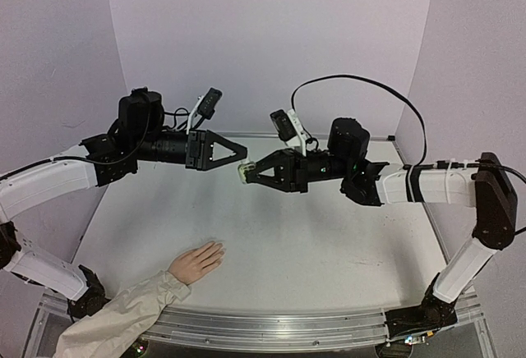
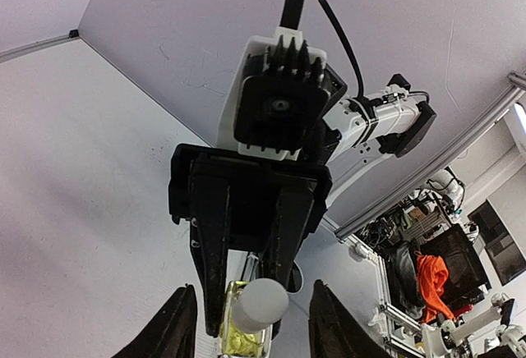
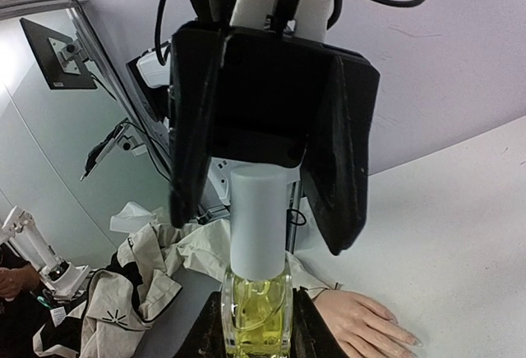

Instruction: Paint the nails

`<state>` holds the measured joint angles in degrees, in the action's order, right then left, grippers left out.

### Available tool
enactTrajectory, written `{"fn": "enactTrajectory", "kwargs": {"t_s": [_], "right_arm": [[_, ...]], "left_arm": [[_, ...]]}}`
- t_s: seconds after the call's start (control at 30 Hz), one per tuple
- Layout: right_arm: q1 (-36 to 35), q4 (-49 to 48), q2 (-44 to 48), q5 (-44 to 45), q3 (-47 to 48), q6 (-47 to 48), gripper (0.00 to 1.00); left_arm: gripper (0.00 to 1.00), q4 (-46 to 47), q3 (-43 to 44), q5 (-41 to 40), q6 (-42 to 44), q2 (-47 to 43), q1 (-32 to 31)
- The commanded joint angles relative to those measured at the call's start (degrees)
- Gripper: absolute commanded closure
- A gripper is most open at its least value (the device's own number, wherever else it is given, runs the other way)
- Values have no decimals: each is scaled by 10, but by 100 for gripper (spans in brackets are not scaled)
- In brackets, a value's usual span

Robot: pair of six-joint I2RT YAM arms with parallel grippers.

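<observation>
Above the middle of the table [image 1: 329, 243], the two arms meet tip to tip. The right hand [image 1: 249, 173] pinches a small bottle [image 3: 257, 309] of yellow-green liquid by its glass body, one finger pressed against each side, and holds it well clear of the surface. The bottle's white cap [image 3: 261, 218] points toward the left hand [image 1: 240, 154], which is spread: its two black fingers [image 3: 193, 120] stand on either side of the cap with a gap showing on both sides, so they straddle the cap without closing on it. From the left wrist view the cap sits between those fingers, roughly midway.

At the near left of the table lies a pale peach mannequin hand [image 1: 197, 261], palm down, fingers pointing toward the far right, with a beige sleeve [image 1: 123, 318] running off the near edge. The nails [image 3: 413, 341] are at its fingertips — too small in the overhead view to make out, and only faintly visible from the right wrist. Both arms are well apart from them, higher and farther back.
</observation>
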<state>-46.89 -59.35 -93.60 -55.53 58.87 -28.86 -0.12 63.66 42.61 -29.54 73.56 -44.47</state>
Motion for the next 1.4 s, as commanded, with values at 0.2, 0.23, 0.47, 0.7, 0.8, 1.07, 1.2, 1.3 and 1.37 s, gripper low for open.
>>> {"fn": "enactTrajectory", "kwargs": {"t_s": [0.2,0.23,0.47,0.7,0.8,1.07,1.2,1.3,1.37], "right_arm": [[2,-19,-1,43,29,40,100],[1,4,2,62,29,57,100],[-102,197,12,686,53,278,100],[-153,140,-45,838,79,365,100],[-138,129,-21,683,49,351,100],[-34,88,46,223,-7,195,100],[-4,24,55,69,-12,109,100],[-2,9,53,22,-1,82,100],[-2,7,45,4,7,72,100]], "left_arm": [[73,35,22,-2,16,22,-8],[77,34,21,-10,18,24,-9],[98,-26,13,-218,-13,29,-13],[98,-60,53,-234,-37,68,-16],[83,-63,58,-204,-22,63,-14],[42,-52,37,-124,4,22,4],[35,-10,25,-47,7,8,7],[35,15,22,-19,-3,10,6],[38,29,21,-9,-10,12,6]]}}
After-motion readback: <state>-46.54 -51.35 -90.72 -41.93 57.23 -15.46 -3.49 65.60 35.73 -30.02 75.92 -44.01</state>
